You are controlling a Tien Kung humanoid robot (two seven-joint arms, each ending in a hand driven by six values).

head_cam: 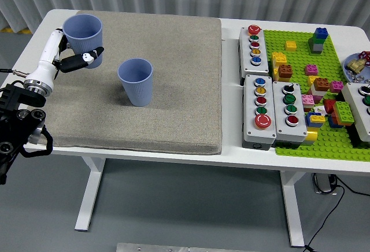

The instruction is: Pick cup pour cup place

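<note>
Cup-pouring looks finished and the placing step seems to be in hand. From the head view, a blue ribbed plastic cup (82, 31) is held upright near the far left corner of the grey fabric mat (173, 90) that covers the left part of the white counter (231, 154). The left hand (65, 55), white with black fingers (87, 58), holds this cup, its fingers wrapped round the lower wall; the base is clear of the mat. A second blue ribbed plastic cup (136, 82) stands upright and apart from it, nearer the mat's middle. Grey button boxes (262, 104) and a green brick baseplate (312, 90) lie towards the right edge. The right hand is not visible.

Such a cup likely is light, thin-walled and easily squashed; a gentle hold around the mid-wall should suit it best.
</note>
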